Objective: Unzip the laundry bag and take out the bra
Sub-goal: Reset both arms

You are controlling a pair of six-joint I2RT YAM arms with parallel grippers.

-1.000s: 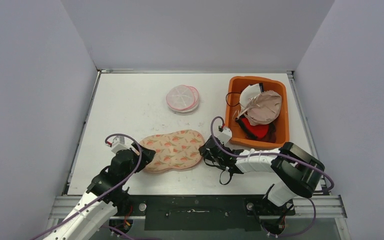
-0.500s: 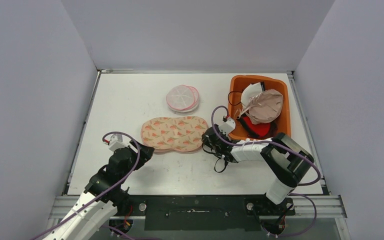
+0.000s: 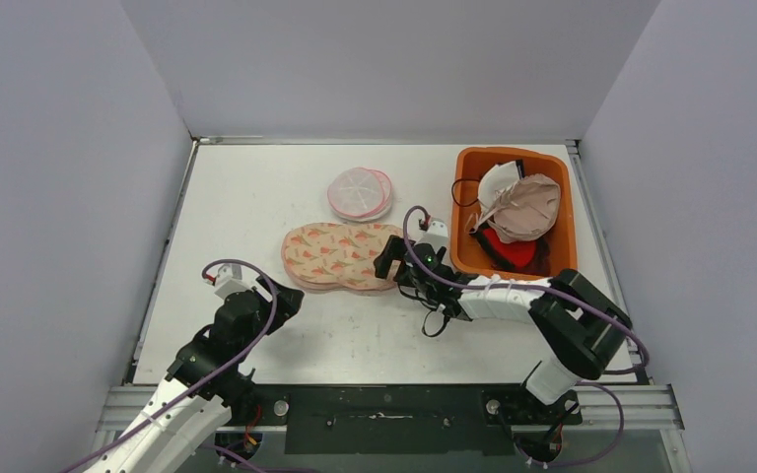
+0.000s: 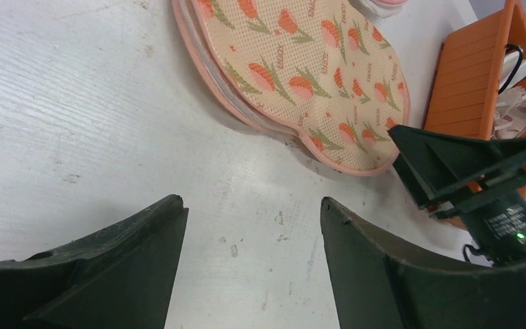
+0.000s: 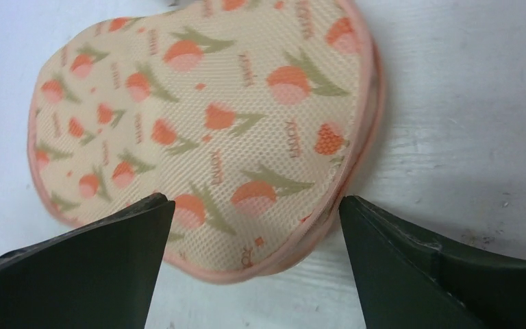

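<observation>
Overhead view from near edge, wrist views low, close, sharing laundry bag (image 3: 340, 258)

You have a white table (image 3: 256, 197) before you, its top scuffed and speckled with small dark marks; plain pale walls close it in on three sides, the back wall (image 3: 384, 69) straight ahead, the left wall (image 3: 59, 197) and the right wall (image 3: 695, 197) flanking it; a metal rail (image 3: 384, 402) runs along the near edge; the light is even and soft.

Bare table (image 3: 246, 197) lay open left of the laundry bag (image 3: 340, 256); an orange bin (image 3: 509, 154) and a round pouch (image 3: 360, 193) crowded its right and far sides.
</observation>
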